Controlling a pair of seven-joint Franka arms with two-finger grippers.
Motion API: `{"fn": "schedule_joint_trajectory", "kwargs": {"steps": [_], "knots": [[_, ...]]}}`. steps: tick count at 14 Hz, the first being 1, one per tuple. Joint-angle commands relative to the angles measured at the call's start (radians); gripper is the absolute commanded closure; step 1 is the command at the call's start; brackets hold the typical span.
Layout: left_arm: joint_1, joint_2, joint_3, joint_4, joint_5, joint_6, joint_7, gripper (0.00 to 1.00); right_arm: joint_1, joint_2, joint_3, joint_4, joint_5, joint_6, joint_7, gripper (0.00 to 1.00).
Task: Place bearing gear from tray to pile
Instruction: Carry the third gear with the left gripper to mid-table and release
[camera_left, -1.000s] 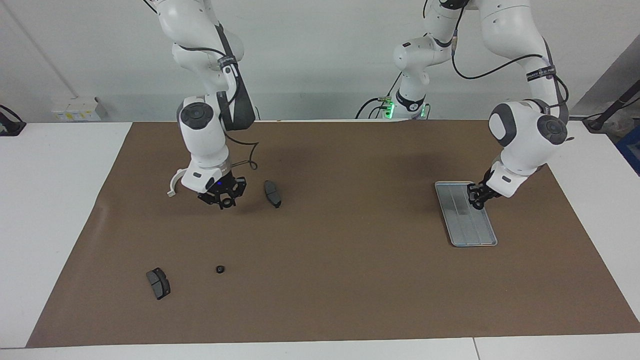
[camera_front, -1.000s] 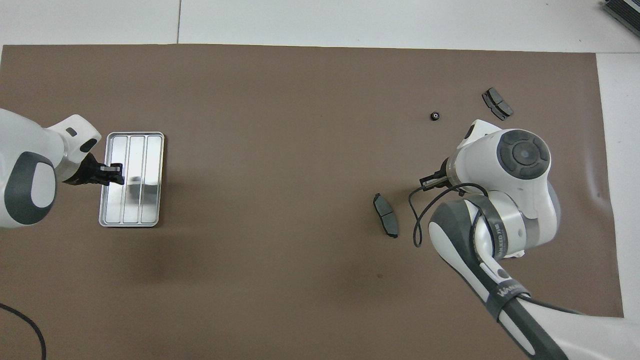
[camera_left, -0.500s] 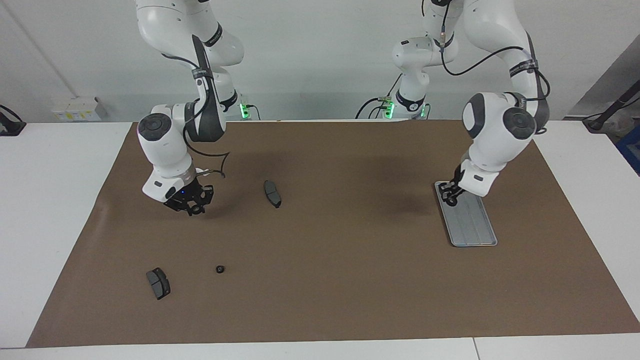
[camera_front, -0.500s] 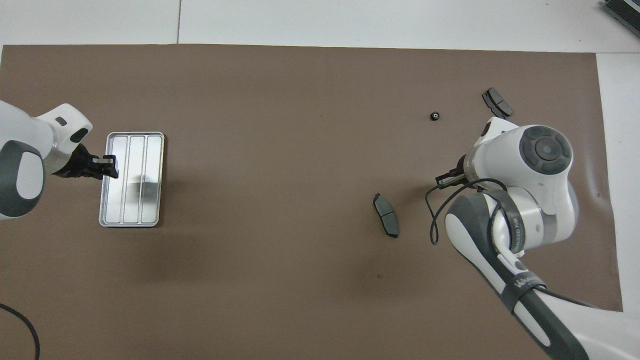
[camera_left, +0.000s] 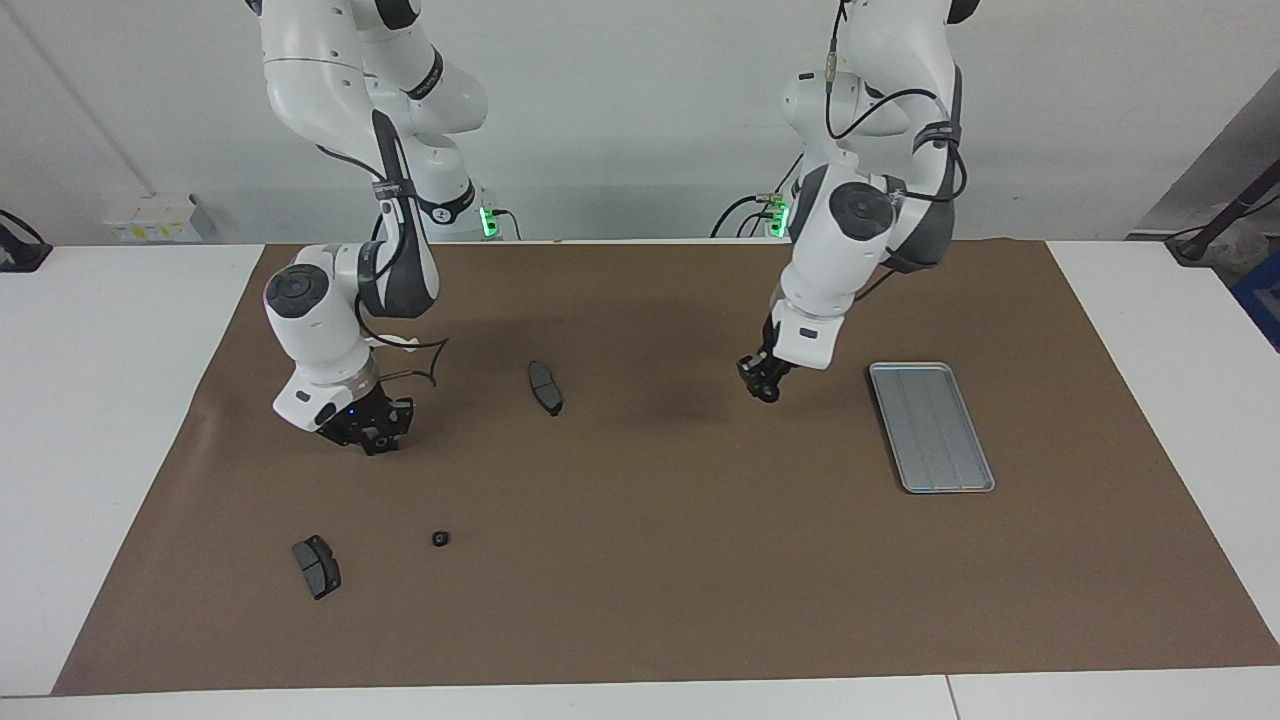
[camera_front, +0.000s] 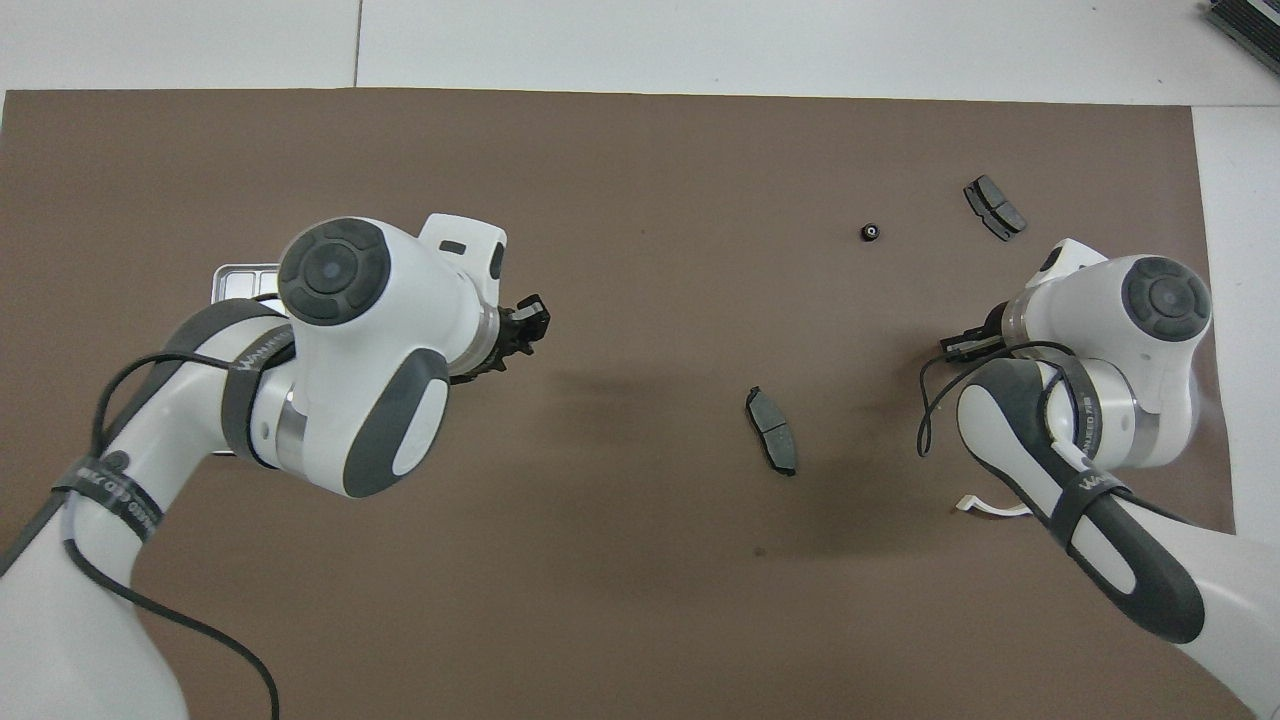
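Observation:
A small black bearing gear (camera_left: 440, 538) (camera_front: 871, 232) lies on the brown mat among the pile's parts. The silver tray (camera_left: 930, 430) sits toward the left arm's end with nothing showing in it; overhead only its corner (camera_front: 240, 275) peeks past the left arm. My left gripper (camera_left: 764, 390) (camera_front: 530, 322) hangs partly open over bare mat beside the tray, toward the middle. I cannot tell whether anything sits between its tips. My right gripper (camera_left: 372, 440) (camera_front: 962, 345) hovers low over the mat within the pile area.
One dark brake pad (camera_left: 545, 387) (camera_front: 772, 430) lies near the mat's middle. Another brake pad (camera_left: 317, 566) (camera_front: 994, 207) lies beside the bearing gear, farther from the robots. A piece of the white bracket (camera_front: 985, 507) shows under the right arm.
The left gripper has left the tray and swung toward the middle of the mat. The right gripper has shifted toward its own end of the table, uncovering a piece of the white bracket.

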Motion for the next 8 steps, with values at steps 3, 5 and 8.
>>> {"fn": "schedule_joint_trajectory", "kwargs": {"steps": [3, 5, 8], "knots": [[-0.182, 0.094, 0.016, 0.0, -0.017, 0.205, -0.164, 0.87, -0.017, -0.021, 0.011, 0.007, -0.009, -0.027, 0.003, 0.0], [-0.25, 0.141, 0.016, -0.002, -0.021, 0.298, -0.199, 0.87, -0.017, -0.035, 0.011, 0.016, -0.006, -0.033, 0.024, 0.0], [-0.284, 0.144, 0.016, -0.014, -0.029, 0.317, -0.197, 0.75, -0.001, -0.061, 0.013, 0.019, -0.006, -0.055, 0.099, 0.0]]}}
